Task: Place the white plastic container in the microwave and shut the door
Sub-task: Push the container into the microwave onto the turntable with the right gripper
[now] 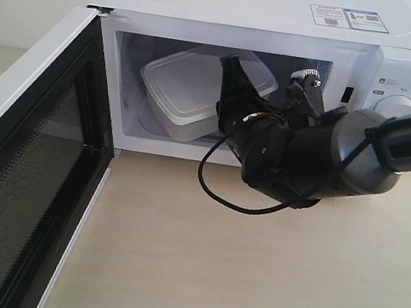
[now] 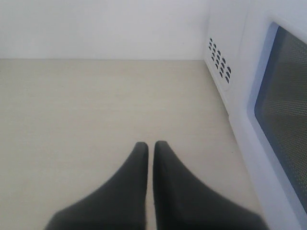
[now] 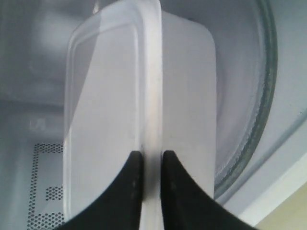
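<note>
The white plastic container (image 1: pixel 184 89) is inside the cavity of the white microwave (image 1: pixel 251 6), tilted, above the glass turntable (image 3: pixel 259 110). My right gripper (image 1: pixel 225 99) reaches into the opening and is shut on the container's lid rim (image 3: pixel 152 96), one finger (image 3: pixel 132 187) on each side of it. The door (image 1: pixel 17 172) stands swung wide open on the left, its black mesh inner face showing. My left gripper (image 2: pixel 150 147) is shut on nothing, low over the bare table beside the microwave's vented side wall (image 2: pixel 225 72); the exterior view does not show it.
The beige tabletop (image 1: pixel 250 269) stretches in front of the microwave. A black cable (image 1: pixel 219 191) loops under my right wrist. A dial sits on the microwave's right panel, just behind my right arm.
</note>
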Tool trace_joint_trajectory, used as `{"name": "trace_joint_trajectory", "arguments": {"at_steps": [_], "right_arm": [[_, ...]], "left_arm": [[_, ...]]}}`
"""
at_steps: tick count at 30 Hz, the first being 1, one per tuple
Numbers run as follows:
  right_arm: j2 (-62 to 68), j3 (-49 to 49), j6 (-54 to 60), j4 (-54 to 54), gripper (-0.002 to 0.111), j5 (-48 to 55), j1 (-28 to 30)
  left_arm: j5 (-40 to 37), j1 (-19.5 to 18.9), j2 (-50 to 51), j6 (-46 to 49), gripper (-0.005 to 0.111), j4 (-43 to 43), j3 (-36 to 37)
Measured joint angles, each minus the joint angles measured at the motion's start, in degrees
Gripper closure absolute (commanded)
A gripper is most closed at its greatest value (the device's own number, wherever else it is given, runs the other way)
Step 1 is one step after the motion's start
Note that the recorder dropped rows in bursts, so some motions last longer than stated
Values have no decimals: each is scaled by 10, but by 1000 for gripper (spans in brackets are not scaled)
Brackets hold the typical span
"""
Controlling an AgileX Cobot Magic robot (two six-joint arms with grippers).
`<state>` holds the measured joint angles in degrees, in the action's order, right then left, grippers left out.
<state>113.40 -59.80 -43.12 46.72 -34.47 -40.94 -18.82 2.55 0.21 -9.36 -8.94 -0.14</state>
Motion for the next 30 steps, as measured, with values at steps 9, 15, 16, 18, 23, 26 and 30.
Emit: {"name": "trace_joint_trajectory", "arguments": {"at_steps": [9,15,16,18,23,26,30], "right_arm": [[13,-6,0,5,101,-13,6],[13,-7,2,8,71,-27,6],[13,-7,3,8,65,-30,6],[13,-7,6,8,58,-31,7],[13,-7,9,0,57,-31,8],[10,-7,9,-16,57,-8,8],[-15,15,9,-70,57,7,8]], "left_arm": [[0,0,0,0,102,0,0],[0,0,0,0,102,0,0],[0,0,0,0,102,0,0],[0,0,0,0,102,0,0],[0,0,0,0,102,0,0],[0,0,0,0,102,0,0],[0,0,0,0,102,0,0]]}}
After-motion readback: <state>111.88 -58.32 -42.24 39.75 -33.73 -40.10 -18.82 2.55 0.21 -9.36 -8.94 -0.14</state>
